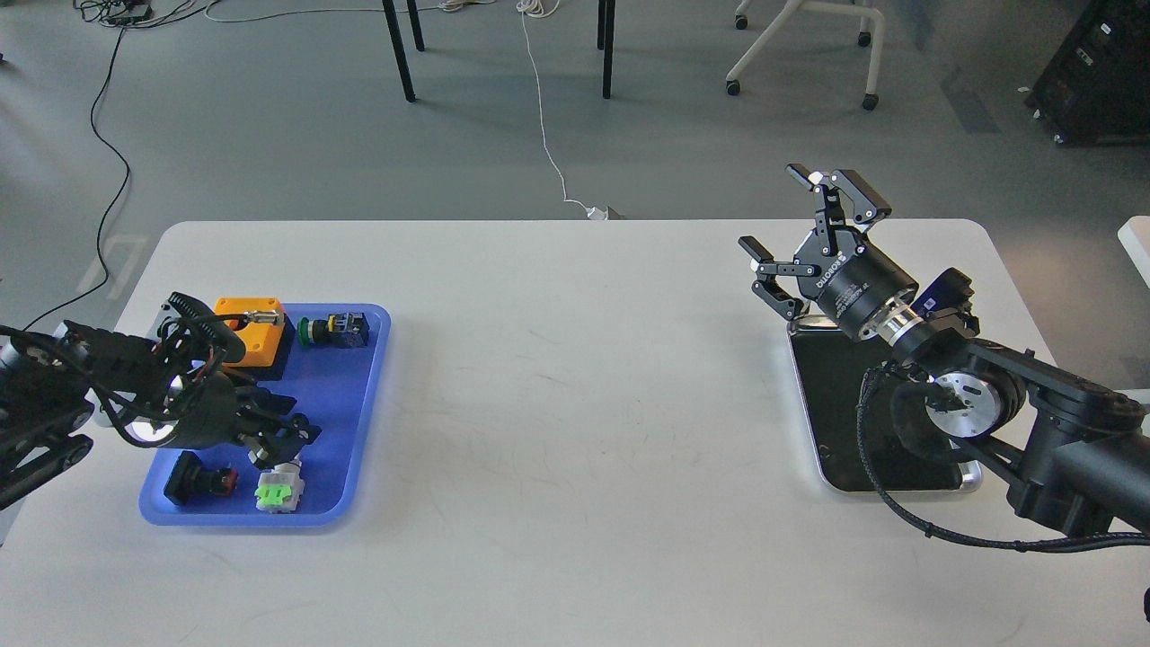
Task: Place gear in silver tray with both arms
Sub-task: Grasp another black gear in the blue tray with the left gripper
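The silver tray (835, 404) lies at the table's right, its near half covered by my right arm. My right gripper (774, 208) is open and empty, held above the tray's far edge with its fingers pointing up and away. My left gripper (292, 433) is low over the blue tray (355, 395), just above a silver part with a green base (278, 490). Its dark fingers cannot be told apart. The blue tray also holds an orange box (256, 337), a green-button switch (334, 330) and a black part with a red end (202, 478). No toothed gear shows.
The white table (575, 377) lies bare between the two trays. My right arm's elbow and cables (952, 404) hang over the silver tray's near right corner. Chair legs and floor cables lie beyond the far edge.
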